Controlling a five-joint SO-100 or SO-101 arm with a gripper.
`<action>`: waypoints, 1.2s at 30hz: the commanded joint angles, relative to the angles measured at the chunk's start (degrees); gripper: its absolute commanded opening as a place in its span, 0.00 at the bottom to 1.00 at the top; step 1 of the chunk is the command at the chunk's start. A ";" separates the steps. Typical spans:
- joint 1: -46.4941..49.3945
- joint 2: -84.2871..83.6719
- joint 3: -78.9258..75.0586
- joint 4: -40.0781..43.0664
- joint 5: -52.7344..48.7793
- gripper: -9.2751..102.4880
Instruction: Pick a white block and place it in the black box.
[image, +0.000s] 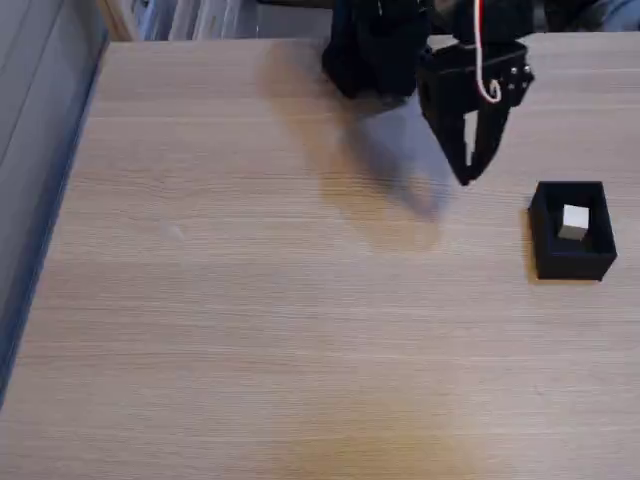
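The white block (574, 222) lies inside the black box (571, 262), which stands on the wooden table at the right side of the fixed view. My black gripper (466, 177) hangs above the table to the upper left of the box, apart from it, its fingers pointing down. The fingertips meet at a point with only a thin slit higher up, and nothing is held between them. A red and white wire loops over the gripper's body.
The wooden table (250, 300) stretches wide to the left and front of the box. Its left edge runs along a grey wall or floor strip (30, 200). The arm's dark base (375, 50) sits at the table's far edge.
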 joint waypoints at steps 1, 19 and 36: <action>5.45 10.46 10.81 -1.41 -4.22 0.08; 24.87 53.26 50.98 7.82 -14.15 0.08; 18.37 59.59 51.15 16.70 -1.58 0.08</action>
